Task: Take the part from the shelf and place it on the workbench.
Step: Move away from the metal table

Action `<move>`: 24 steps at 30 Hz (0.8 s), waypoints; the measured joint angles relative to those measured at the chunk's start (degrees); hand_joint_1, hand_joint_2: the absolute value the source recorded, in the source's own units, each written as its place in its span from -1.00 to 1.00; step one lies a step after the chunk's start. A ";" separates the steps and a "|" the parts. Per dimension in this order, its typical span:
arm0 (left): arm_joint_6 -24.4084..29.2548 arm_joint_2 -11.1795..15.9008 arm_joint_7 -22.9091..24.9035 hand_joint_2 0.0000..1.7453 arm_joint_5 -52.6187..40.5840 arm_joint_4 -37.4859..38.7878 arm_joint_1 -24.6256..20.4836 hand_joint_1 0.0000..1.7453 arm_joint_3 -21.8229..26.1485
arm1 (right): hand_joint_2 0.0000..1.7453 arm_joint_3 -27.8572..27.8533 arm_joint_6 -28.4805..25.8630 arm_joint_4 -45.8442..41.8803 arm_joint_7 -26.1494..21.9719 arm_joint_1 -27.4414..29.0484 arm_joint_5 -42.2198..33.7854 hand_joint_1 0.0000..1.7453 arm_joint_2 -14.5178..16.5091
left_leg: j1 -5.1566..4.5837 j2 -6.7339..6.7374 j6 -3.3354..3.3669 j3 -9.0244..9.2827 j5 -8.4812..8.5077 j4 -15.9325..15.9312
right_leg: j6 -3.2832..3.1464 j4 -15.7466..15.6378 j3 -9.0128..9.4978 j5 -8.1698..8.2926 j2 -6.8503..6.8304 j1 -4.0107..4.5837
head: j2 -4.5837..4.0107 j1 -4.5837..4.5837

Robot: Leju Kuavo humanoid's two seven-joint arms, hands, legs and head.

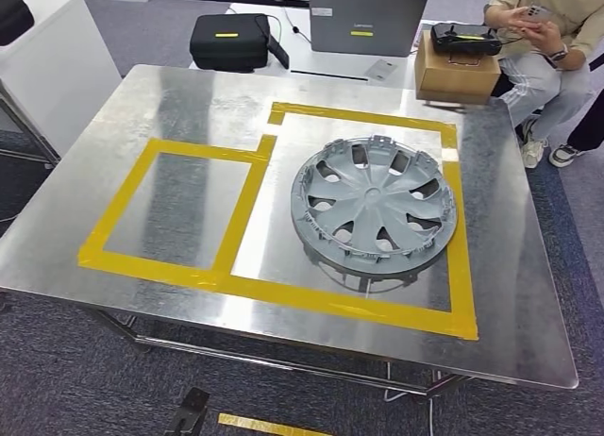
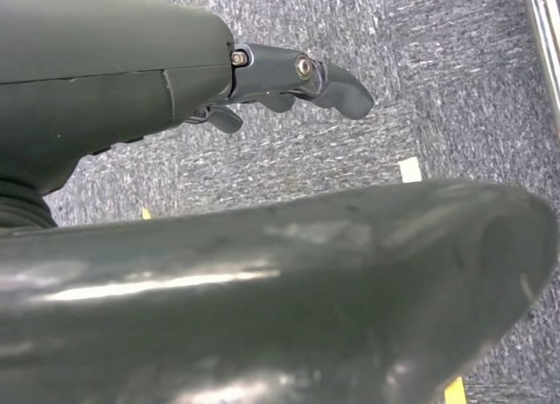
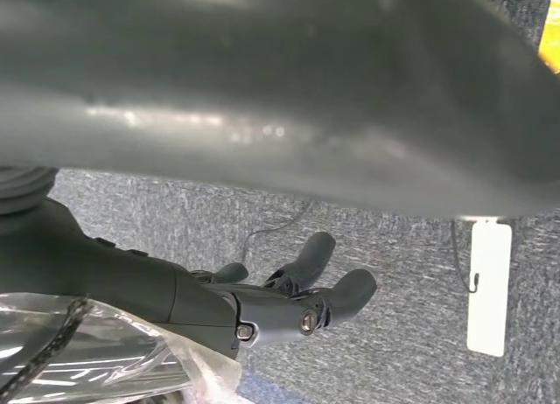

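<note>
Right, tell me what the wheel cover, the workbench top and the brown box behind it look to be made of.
Wheel cover: probably moulded plastic with a matte silver-grey paint, judging by the thin spokes and the clip tabs around its rim.
Workbench top: sheet metal, brushed and shiny, with streaky reflections; yellow tape marks out rectangles on it.
Brown box: looks like plain matte cardboard.

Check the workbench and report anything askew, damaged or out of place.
Nothing stands out. The hubcap lies flat inside the larger yellow tape frame on the workbench, near its right strip, with no visible damage. Both hands, left and right, hang over the carpet holding nothing.
</note>
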 joint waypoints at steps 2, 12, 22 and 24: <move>-0.05 0.02 -0.01 -1.00 0.14 0.00 0.03 -1.00 0.04 | -1.00 0.25 0.01 0.01 0.17 0.01 0.03 -1.00 0.00 | -0.11 0.01 0.13 -0.01 -0.09 0.08 | 0.12 -0.19 0.04 0.07 -0.02 -0.08 | -0.01 -0.01; -0.46 -0.19 -0.26 -1.00 0.45 0.03 0.23 -1.00 0.13 | -1.00 0.72 0.16 0.20 0.12 -0.01 -0.10 -1.00 -0.05 | 0.69 0.41 1.03 2.17 1.04 -3.28 | 1.54 13.55 -7.15 -5.57 0.15 -0.76 | -0.01 0.13; 0.05 -0.07 -0.58 -1.00 0.44 0.07 0.41 -1.00 0.53 | -1.00 0.76 0.06 0.55 0.09 -0.14 -0.59 -1.00 0.10 | 1.35 0.37 -2.48 0.65 -2.58 1.99 | -0.81 1.32 -1.85 2.20 0.39 -1.27 | -0.01 -0.43; 0.06 -0.07 -0.69 -1.00 0.46 0.07 0.41 -1.00 0.71 | -1.00 0.76 -0.02 0.55 0.03 -0.14 -0.80 -1.00 0.09 | 1.37 0.46 -2.76 -2.12 -6.87 9.15 | -1.27 1.31 -2.23 2.45 0.26 -1.10 | -0.01 -0.58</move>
